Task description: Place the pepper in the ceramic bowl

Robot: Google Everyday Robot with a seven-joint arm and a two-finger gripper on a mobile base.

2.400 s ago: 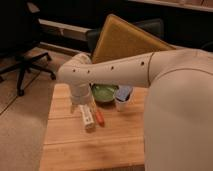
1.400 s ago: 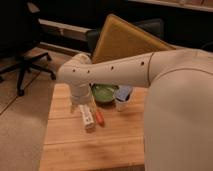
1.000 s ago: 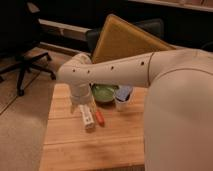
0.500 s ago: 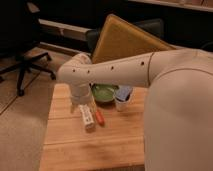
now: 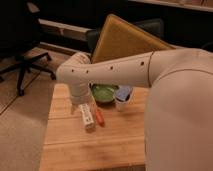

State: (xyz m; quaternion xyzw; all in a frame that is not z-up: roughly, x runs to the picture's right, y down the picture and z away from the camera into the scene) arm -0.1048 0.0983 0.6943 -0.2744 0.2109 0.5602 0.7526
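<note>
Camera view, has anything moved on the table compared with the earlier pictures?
Nothing visibly changed. The hand stays high over the far end of the white bar. The pepper still lies beside the bar on the table, outside the ceramic bowl.

A: What stands on the left?
B: A black office chair (image 5: pixel 20 55) with a star base, on a tan floor (image 5: pixel 20 125).
A: And in the middle?
B: A plank-topped wooden table (image 5: pixel 65 145). Behind it, a mustard-brown panel (image 5: pixel 125 42) sits tilted before a dark seat (image 5: pixel 150 27).
A: The far side?
B: Dark, with a pale ledge (image 5: pixel 62 26) running across. The light is dim and warm.
</note>
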